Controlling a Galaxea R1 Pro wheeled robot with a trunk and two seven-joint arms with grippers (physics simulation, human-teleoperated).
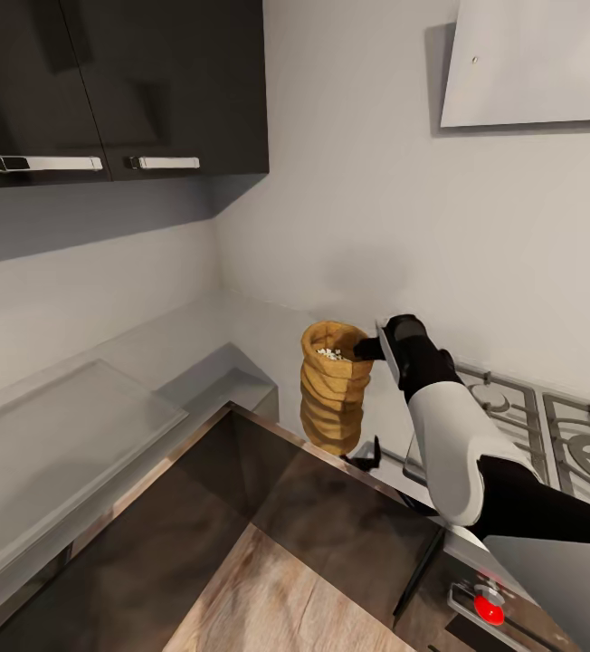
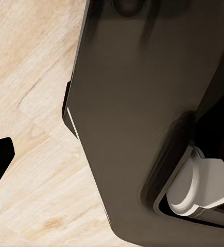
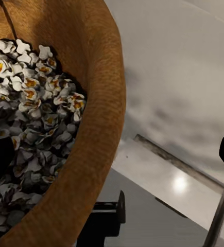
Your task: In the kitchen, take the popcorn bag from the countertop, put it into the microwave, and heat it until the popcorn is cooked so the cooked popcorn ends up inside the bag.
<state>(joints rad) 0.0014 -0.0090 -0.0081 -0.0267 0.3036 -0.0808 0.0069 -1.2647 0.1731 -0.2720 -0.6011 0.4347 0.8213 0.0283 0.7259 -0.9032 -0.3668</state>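
The popcorn bag (image 1: 335,388), filled with popcorn (image 1: 331,354), has the right gripper (image 1: 367,349) open around its rim; the left gripper's state cannot be told.

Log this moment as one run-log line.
right claw: at popcorn bag rim, open | bag: upright, popcorn inside | microwave: unseen

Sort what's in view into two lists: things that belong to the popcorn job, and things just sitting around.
Belongs to the job:
- wrinkled tan-yellow popcorn bag, standing on the countertop
- white-cream popcorn heaped inside it
- right gripper, open around the rim
- grey brushed-steel countertop

Just there:
- glossy black upper cabinets
- grey metal stove grates
- red knob
- white slanted hood
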